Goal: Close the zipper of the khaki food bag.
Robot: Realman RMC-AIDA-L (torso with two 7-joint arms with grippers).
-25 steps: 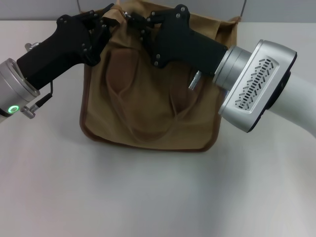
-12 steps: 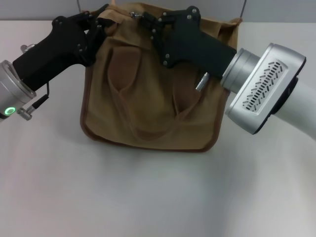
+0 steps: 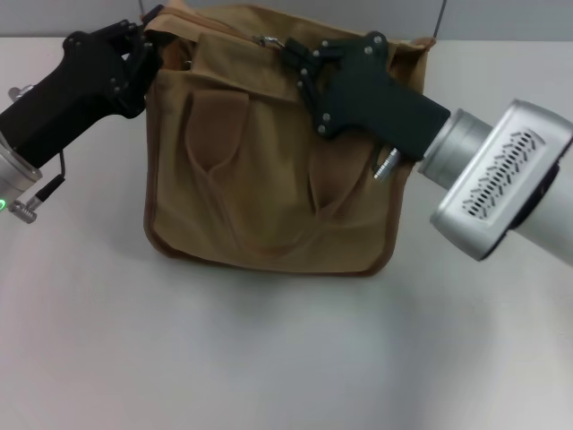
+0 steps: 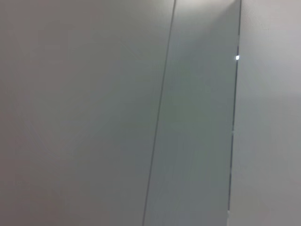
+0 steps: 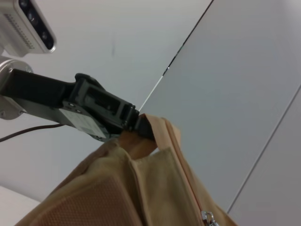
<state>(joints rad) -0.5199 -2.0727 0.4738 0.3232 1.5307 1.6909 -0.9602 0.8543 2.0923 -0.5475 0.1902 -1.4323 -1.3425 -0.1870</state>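
Note:
The khaki food bag [image 3: 269, 179] stands on the white table with its looped handle [image 3: 215, 143] hanging down the front. My left gripper [image 3: 148, 43] is shut on the bag's top left corner; it also shows in the right wrist view [image 5: 135, 122], pinching the fabric end tab. My right gripper [image 3: 291, 52] is at the top middle of the bag, shut on the small silver pull tab [image 3: 269, 40]. The zipper [image 5: 184, 169] runs along the top panel from the held corner to the pull tab [image 5: 207, 218]. The left wrist view shows only wall.
The white table [image 3: 269, 358] spreads in front of and beside the bag. Grey wall panels [image 4: 94, 94] stand behind. My right forearm [image 3: 492, 179] crosses over the bag's right side. The left wrist camera unit [image 5: 28, 23] shows in the right wrist view.
My left gripper has moved left with the bag's corner, stretching the top. My right gripper has moved right along the zipper with the pull tab.

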